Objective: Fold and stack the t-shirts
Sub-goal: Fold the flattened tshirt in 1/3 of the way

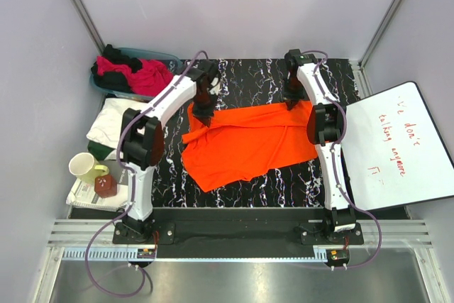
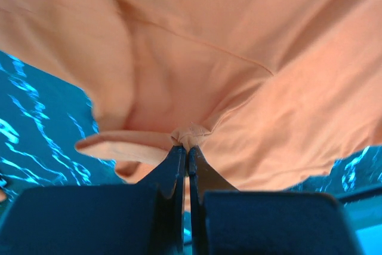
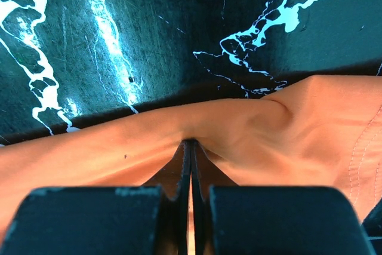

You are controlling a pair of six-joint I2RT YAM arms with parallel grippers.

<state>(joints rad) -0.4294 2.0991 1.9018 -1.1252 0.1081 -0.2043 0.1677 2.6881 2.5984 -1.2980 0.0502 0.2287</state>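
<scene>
The orange t-shirt lies spread across the middle of the top view on the black marbled table. The left gripper is pinched tight on a bunch of cloth at its upper left edge. The right gripper clamps its upper right edge. A magenta t-shirt sits in the teal basket at upper left.

Red handwriting on the white board, at the right of my top camera view, is the only text I can read. It runs sideways and seems to say "we don't talking anymore". Below that is a short mark like "Fi", too small for me to make out.
</scene>
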